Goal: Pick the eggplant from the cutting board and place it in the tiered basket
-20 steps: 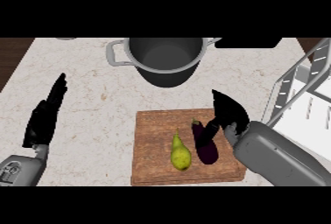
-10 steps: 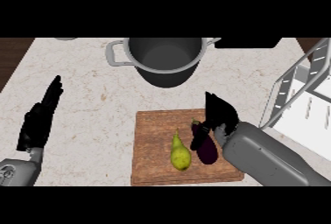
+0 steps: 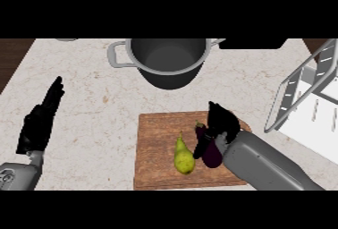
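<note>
Two fruits lie on the cutting board (image 3: 158, 134): the dark eggplant (image 3: 210, 151) and, just left of it, a yellow-green pear (image 3: 184, 157); the right hand (image 3: 221, 124) curls its fingers onto the eggplant; the left hand (image 3: 41, 117) rests with straight fingers on the surface (image 3: 99, 98); the tiered basket (image 3: 305, 96) stands at right; a pot (image 3: 167, 57) sits beyond the board.

Right hand (image 3: 221, 123) has fingers curled downward (left hand (image 3: 41, 120) rests flat, open).
</note>
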